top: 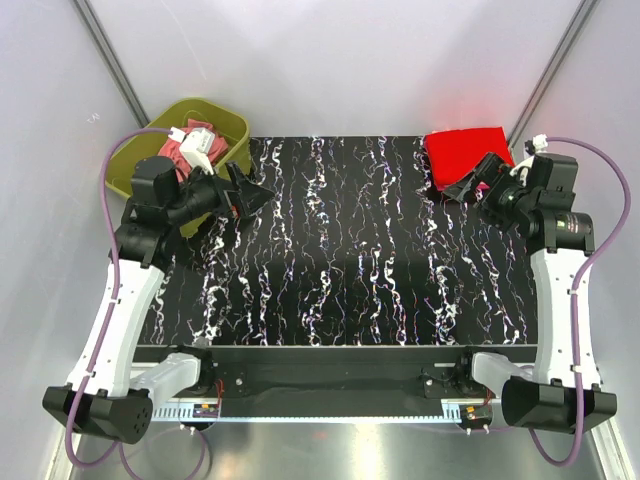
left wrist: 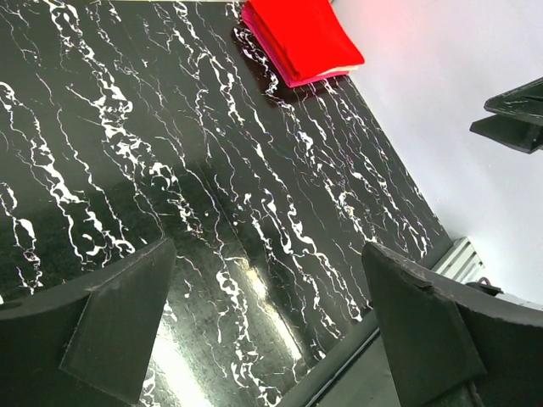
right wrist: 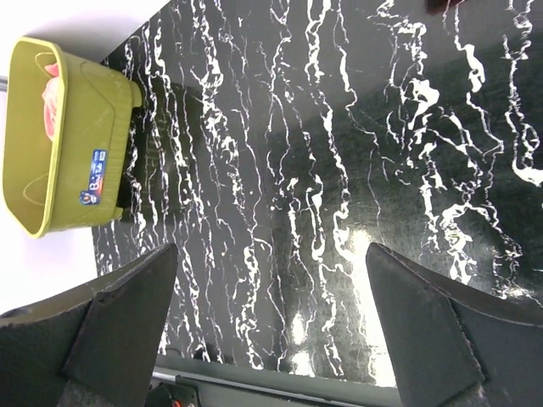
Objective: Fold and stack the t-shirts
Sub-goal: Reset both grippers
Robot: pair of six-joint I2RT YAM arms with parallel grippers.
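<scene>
Black table (top: 340,250) is stretching between red t-shirt (top: 463,150), far-right corner, and olive tub (top: 215,120), far-left; left gripper (left wrist: 267,284) and right gripper (right wrist: 271,284) are gaping open.

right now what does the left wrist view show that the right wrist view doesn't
Only the left wrist view: the folded bright red cloth t-shirt, with a pinker layer peeking out beneath it. Only the right wrist view: the olive-green plastic tub with pale pink cloth inside. Both: the black white-veined tabletop, and the camera's own arm, the left gripper and the right gripper, each open with nothing between the fingers.
</scene>
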